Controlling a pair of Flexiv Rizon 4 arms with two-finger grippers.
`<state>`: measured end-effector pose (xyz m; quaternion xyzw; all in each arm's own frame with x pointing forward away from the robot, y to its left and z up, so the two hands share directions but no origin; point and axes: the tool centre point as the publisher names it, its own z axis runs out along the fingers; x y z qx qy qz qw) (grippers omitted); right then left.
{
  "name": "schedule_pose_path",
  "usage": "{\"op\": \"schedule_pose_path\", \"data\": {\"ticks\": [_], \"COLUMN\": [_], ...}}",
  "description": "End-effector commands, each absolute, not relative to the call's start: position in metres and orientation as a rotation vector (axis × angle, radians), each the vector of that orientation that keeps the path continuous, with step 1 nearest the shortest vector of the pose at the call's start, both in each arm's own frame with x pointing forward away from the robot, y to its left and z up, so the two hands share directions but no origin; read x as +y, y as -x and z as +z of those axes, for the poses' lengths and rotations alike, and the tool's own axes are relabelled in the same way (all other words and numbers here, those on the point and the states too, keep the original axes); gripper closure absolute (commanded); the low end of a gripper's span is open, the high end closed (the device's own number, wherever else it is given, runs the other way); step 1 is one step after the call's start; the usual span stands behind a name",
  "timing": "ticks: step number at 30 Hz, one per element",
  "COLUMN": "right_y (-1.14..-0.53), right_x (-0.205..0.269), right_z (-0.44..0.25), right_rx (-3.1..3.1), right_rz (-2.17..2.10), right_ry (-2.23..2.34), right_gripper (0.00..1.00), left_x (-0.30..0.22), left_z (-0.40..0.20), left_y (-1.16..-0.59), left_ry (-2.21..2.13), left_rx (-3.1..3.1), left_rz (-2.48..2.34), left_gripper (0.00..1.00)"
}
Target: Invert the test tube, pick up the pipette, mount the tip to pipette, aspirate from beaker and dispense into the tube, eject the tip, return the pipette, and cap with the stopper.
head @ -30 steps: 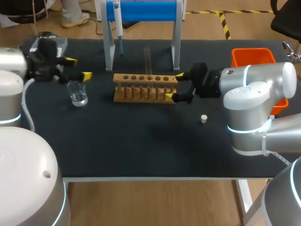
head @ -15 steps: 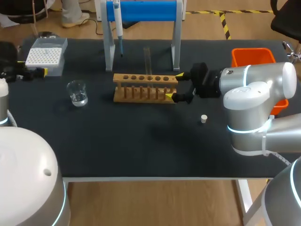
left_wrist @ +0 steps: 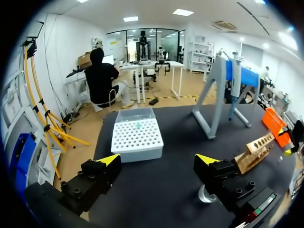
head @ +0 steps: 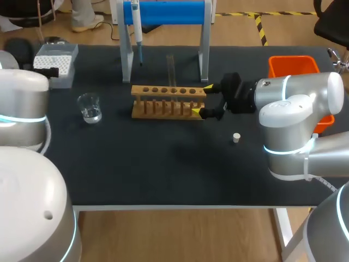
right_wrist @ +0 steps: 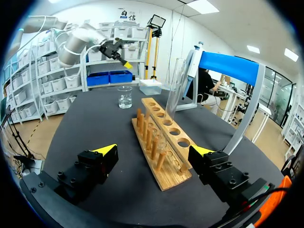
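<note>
Both grippers are hanging wide open, nothing grabbed.

Closest in, the stopper (head: 236,137) is lying by itself on the table (head: 163,174). Just behind it the right gripper (head: 202,100) is sitting at the end of the wooden rack (head: 166,103), with that end between its spread fingers, and it doesn't look clamped. The beaker (head: 89,107) is standing off to the left. The test tube (right_wrist: 175,88) is standing in a rack hole. Further back the left gripper (left_wrist: 157,159) is hovering just short of the tip box (left_wrist: 137,138), fingers far apart and empty. The pipette (head: 137,27) is hanging on the blue stand (head: 169,12).
</note>
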<state>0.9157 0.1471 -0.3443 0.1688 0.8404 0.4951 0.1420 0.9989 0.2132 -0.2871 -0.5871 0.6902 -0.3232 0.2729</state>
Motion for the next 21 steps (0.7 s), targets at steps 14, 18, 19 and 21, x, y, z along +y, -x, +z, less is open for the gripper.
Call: {"op": "schedule_pose_path", "data": {"ticks": [14,18,19,21], "right_y": [-0.916,-0.916,-0.916,-0.916], "right_x": [0.146,0.146,0.146,0.146], "right_z": [-0.344,-0.344,-0.344,-0.344], "right_rx": [2.429,2.429,2.429,2.429], "right_rz": [1.428,1.428,1.428,1.428], "right_ry": [-0.486,-0.486,-0.486,-0.486], "right_gripper": [0.00,0.00,0.00,0.00], "left_x": [0.217,0.217,0.217,0.217], "left_z": [-0.309,-0.309,-0.309,-0.309], "left_y": [-1.042,-1.042,-1.042,-1.042], "left_ry": [1.639,1.639,1.639,1.639], "left_rx": [1.848,1.848,1.848,1.848], "left_rz": [-0.829,-0.829,-0.829,-0.829], "left_gripper": [0.00,0.00,0.00,0.00]}}
